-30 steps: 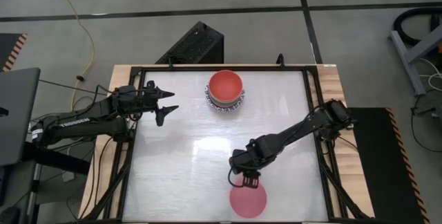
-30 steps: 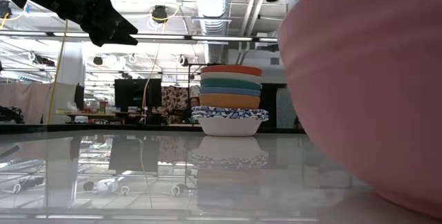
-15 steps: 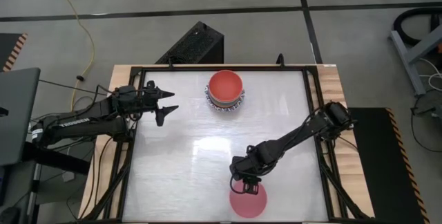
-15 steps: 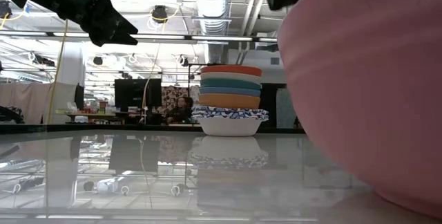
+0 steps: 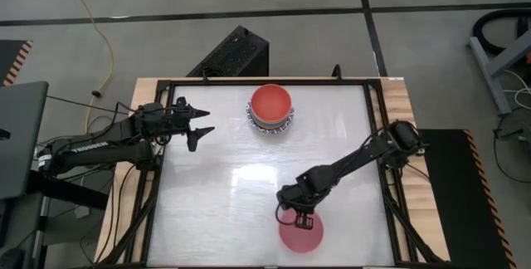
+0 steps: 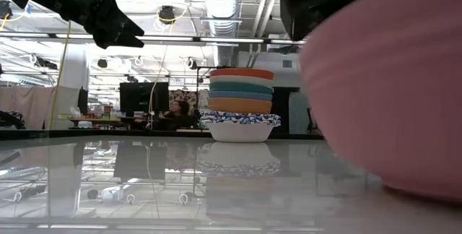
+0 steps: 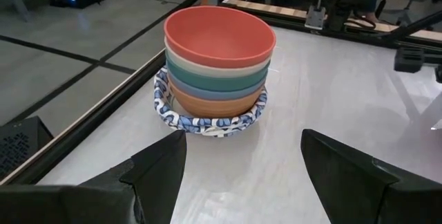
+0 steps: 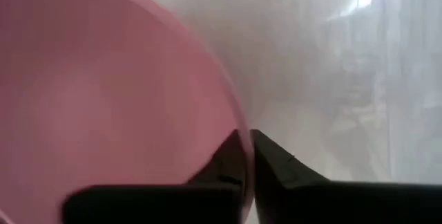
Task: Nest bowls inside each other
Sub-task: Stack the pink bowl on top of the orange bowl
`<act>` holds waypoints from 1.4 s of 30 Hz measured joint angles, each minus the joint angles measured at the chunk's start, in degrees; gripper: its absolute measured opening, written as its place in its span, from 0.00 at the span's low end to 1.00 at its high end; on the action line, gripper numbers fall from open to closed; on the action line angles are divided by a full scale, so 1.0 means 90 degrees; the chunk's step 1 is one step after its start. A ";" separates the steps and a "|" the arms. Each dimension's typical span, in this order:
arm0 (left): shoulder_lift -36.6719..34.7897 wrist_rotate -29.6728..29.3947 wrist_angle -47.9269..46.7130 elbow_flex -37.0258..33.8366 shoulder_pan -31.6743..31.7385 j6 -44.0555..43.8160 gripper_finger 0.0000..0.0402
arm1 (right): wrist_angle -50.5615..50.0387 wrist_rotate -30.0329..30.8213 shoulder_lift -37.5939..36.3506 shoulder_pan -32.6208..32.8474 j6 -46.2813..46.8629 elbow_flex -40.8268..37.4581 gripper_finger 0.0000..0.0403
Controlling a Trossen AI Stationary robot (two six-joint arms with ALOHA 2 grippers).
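A pink bowl (image 5: 302, 236) sits near the table's front edge, and it fills the right of the low view (image 6: 390, 97). My right gripper (image 5: 297, 217) reaches down from above and is shut on the bowl's far rim. At the far middle stands a stack of bowls (image 5: 271, 108): a red bowl (image 7: 219, 34) on top, cream, teal, blue and orange ones below, all nested in a white bowl with a blue patterned rim (image 7: 207, 117) that rests on the table. My left gripper (image 5: 203, 125) hovers open at the far left, above the table, pointing toward the stack. My right gripper pinches the pink bowl's rim (image 8: 231, 124) on its far side, one finger inside the bowl (image 8: 228, 160) and one outside (image 8: 276, 165). The fingers come steeply from above. Whether the bowl's base is off the table I cannot tell.
A black frame (image 5: 265, 81) borders the white glossy table top. Bare table lies between the stack and the pink bowl. A black box (image 5: 232, 53) stands on the floor beyond the far edge.
My right gripper has sunk onto the pink bowl's far rim and shut on it. In the low view the bowl now looks a little smaller and shifted, its lower edge higher than before.
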 joint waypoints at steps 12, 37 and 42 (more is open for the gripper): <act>0.0000 0.0000 0.0002 0.0000 -0.0001 -0.0006 0.68 | -0.1480 0.0131 -0.0450 -0.1398 -0.1647 0.0815 0.02; 0.0001 0.0000 0.0005 0.0000 0.0000 -0.0136 0.68 | -0.0999 -0.0102 -0.0062 -0.6324 -0.1851 0.3376 0.02; 0.0000 0.0000 0.0000 0.0000 0.0000 -0.0135 0.68 | -0.1728 -0.0082 0.0510 -0.6369 -0.1941 0.3676 0.02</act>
